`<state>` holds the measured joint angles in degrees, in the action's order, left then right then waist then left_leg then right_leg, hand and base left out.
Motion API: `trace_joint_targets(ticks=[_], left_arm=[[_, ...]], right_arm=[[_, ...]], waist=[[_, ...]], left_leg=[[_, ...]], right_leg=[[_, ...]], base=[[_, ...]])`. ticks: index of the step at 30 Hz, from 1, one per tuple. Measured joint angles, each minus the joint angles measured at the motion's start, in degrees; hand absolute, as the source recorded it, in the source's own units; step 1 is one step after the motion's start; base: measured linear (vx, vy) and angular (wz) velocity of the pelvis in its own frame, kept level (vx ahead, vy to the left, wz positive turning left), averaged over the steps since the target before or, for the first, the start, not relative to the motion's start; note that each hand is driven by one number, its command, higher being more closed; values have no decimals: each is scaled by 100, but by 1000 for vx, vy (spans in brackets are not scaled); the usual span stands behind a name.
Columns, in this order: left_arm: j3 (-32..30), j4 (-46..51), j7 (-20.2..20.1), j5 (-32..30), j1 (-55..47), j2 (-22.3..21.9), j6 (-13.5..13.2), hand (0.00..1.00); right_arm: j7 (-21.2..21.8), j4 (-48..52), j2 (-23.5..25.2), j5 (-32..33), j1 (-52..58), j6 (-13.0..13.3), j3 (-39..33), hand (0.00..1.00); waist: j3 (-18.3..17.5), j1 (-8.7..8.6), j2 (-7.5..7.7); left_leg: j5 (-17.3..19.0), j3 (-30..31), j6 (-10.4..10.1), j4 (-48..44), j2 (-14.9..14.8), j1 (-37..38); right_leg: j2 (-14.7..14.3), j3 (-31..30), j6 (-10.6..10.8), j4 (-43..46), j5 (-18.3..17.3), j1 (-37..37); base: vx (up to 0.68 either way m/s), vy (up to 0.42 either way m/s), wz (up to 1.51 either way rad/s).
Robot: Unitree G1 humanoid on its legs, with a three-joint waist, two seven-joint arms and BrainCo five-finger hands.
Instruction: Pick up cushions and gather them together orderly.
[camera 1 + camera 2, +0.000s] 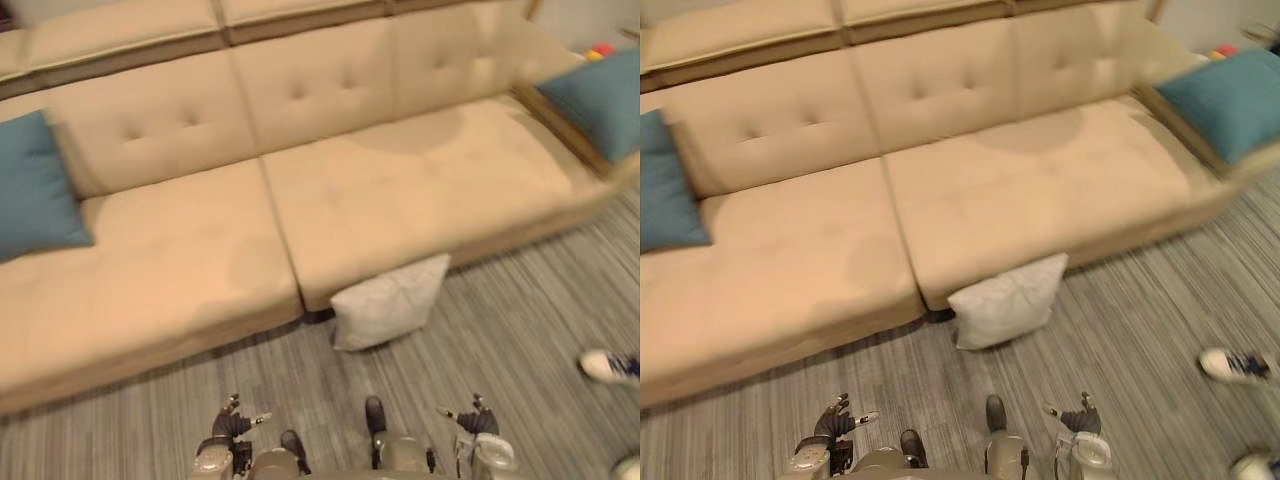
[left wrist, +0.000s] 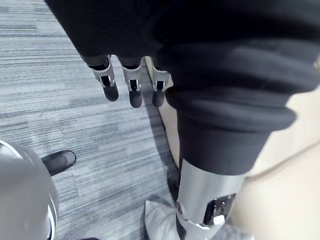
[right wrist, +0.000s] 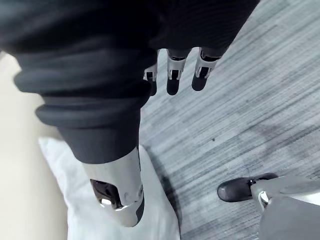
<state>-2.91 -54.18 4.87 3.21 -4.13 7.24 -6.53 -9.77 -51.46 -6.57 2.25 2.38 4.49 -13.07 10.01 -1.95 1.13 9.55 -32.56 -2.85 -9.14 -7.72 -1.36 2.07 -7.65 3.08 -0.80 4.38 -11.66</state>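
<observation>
A pale grey cushion (image 1: 390,300) stands on the carpet, leaning against the front of the beige sofa (image 1: 200,260). One blue cushion (image 1: 35,190) rests against the sofa's left end, and another blue cushion (image 1: 600,100) lies at its right end. My left hand (image 1: 232,428) and right hand (image 1: 476,420) hang low over the carpet in front of the sofa, a little short of the grey cushion. Both are open and hold nothing: the left wrist view shows straight fingers (image 2: 131,85), and the right wrist view shows the same (image 3: 172,75) beside the grey cushion (image 3: 80,210).
Grey striped carpet (image 1: 520,330) lies before the sofa. A person's white shoe (image 1: 607,366) stands on it at the right, with another at the lower right corner. Small coloured objects (image 1: 598,50) sit behind the sofa's right end.
</observation>
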Motion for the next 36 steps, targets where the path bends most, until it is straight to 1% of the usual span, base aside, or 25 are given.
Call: trace_joint_targets(ticks=[2,4,5,6,8,9,11,12,13,14,16,19,21,22,23,25,26,27,28,29,30,32,33,35,36], left_arm=[[4,12,0,1,29,44,4,0],[3,40,-3,2,63,135,9,0],[2,69,-3,2,63,155,8,0],[10,74,-8,0,71,155,7,0],[8,83,-3,1,89,123,-1,0],[7,83,4,1,92,106,-1,0],[6,82,3,1,84,84,-1,0],[4,79,2,5,31,35,5,0],[5,80,2,11,-44,-17,4,0],[6,80,1,11,-87,-49,1,0],[-62,199,9,81,-170,-189,-16,0],[-66,386,19,111,-171,-246,-59,0],[-65,415,18,119,-183,-263,-44,0],[-67,412,17,121,-221,-271,-39,0],[-186,406,21,133,-265,-270,-34,0],[-222,408,26,133,-264,-295,-39,0],[-347,408,25,155,-258,-345,-45,0],[-391,397,34,187,-256,-371,-44,0],[-389,339,50,237,-265,-371,-42,0],[-355,307,54,277,-270,-330,-37,0],[-320,300,63,280,-268,-303,-21,0],[-177,347,106,297,-264,-245,-10,0],[-174,436,168,343,-236,-230,-17,0],[-174,436,178,353,-164,-243,-16,0],[-166,435,179,356,-62,-284,-17,0]], right_arm=[[-2,6,2,-3,-131,-5,62,0],[-7,6,-3,-6,-96,-6,65,0],[-8,6,-12,-6,-48,-6,65,0],[-9,16,-99,-8,-33,3,96,0],[-6,12,-145,-11,-29,-1,107,0],[-6,10,-155,-13,-15,-11,139,0],[-6,9,-135,-14,37,-55,226,0],[-11,8,-157,-15,45,-58,293,0],[-14,10,-198,-15,13,-59,386,0],[-15,12,-217,-15,-59,-57,415,0],[-25,-1,-300,-15,-169,-56,453,0],[-24,-30,-367,-28,-209,-59,454,0],[-24,-27,-369,-62,-239,-59,463,0],[-26,-29,-362,-65,-238,-59,475,0],[-27,-19,-321,-68,-248,-58,552,0],[-27,-8,-363,-78,-250,-53,614,0],[-30,-13,-402,-145,-265,-56,621,0],[-28,-13,-401,-212,-261,-56,616,0],[-29,-12,-401,-286,-249,-59,602,0],[-18,-10,-394,-297,-246,-64,620,0],[-10,-9,-374,-309,-250,-66,629,0],[-13,15,-346,-345,-287,-56,651,0],[-19,129,-365,-339,-314,-39,641,0],[-21,187,-393,-339,-311,5,639,0],[-22,270,-404,-302,-271,13,637,0]], waist=[[68,3,-124],[71,-25,-98],[82,-26,-77],[193,-57,-200],[246,-98,-300],[252,-93,-391],[260,-62,-376],[263,-26,-383],[294,7,-379],[327,3,-385],[413,67,-411],[502,329,-434],[523,408,-512],[501,461,-553],[454,589,-527],[410,577,-473],[415,584,-442],[415,573,-435],[414,556,-423],[419,453,-367],[417,390,-372],[411,360,-393],[402,366,-366],[405,351,-365],[405,271,-361]], left_leg=[[91,-778,-27,-300,-345,-10],[95,-1053,-28,-486,-454,76],[120,-1046,-65,-545,-463,134],[288,-993,-304,-596,-539,402],[370,-1007,-382,-595,-612,547],[489,-1030,-492,-777,-772,604],[500,-994,-479,-1508,-1111,531],[380,-850,-273,-2461,-1541,304],[135,-540,129,-3262,-1823,30],[200,-224,163,-3606,-1838,-115],[524,1123,-228,-4017,-1181,-790],[600,1609,-207,-3079,-486,-1179],[532,1646,-271,-2131,-270,-1338],[163,1612,-239,-1474,-175,-1339],[-154,1438,109,-1114,-7,-1116],[-54,1483,289,-1036,143,-1108],[106,1556,557,-1103,295,-1059],[170,1614,593,-1063,384,-969],[246,1798,655,-994,591,-730],[287,2114,723,-936,826,-443],[314,2301,771,-929,884,-330],[326,2904,790,-856,892,-24],[327,3315,790,-849,884,74],[327,3669,789,-820,877,140],[331,4154,781,-806,864,187]], right_leg=[[363,2322,-462,497,-296,-297],[694,3800,-746,1022,-489,-317],[815,3999,-794,1175,-375,-269],[757,3822,-648,1553,-475,-264],[628,3620,-626,1685,-624,-318],[485,3462,-546,1810,-858,-420],[282,3243,-598,1870,-1022,-431],[88,3091,-625,1781,-1040,-328],[-73,2926,-652,1687,-1057,-188],[-142,2802,-672,1640,-1070,-107],[-254,2451,-691,1458,-1081,136],[-294,2161,-689,1174,-1080,458],[-266,2156,-665,1115,-1082,605],[-256,2164,-580,1101,-1095,687],[-138,2060,-335,1063,-1140,828],[-27,2101,-167,1083,-1241,838],[198,2214,168,1497,-1492,813],[318,2226,317,1872,-1590,751],[612,2181,546,2961,-1727,489],[914,2159,752,4200,-1571,204],[1012,2141,793,4635,-1649,75],[986,2160,534,4784,-2017,-97],[805,2023,406,4382,-2087,-244],[573,1648,387,4035,-2098,-383],[242,1026,371,3529,-2071,-544]], base=[[-50,-5,-157],[61,-67,-118],[117,-162,-134],[80,-130,-104],[72,-134,-89],[87,-154,-81],[101,-180,-86],[156,-211,-103],[137,-171,-93],[152,-105,-87],[161,2,-78],[199,74,-71],[259,139,-50],[356,188,-49],[380,187,-32],[333,151,18],[376,197,46],[452,261,73],[414,210,108],[431,187,132],[465,104,144],[517,-4,161],[466,-67,158],[330,-122,133],[285,-178,165]])
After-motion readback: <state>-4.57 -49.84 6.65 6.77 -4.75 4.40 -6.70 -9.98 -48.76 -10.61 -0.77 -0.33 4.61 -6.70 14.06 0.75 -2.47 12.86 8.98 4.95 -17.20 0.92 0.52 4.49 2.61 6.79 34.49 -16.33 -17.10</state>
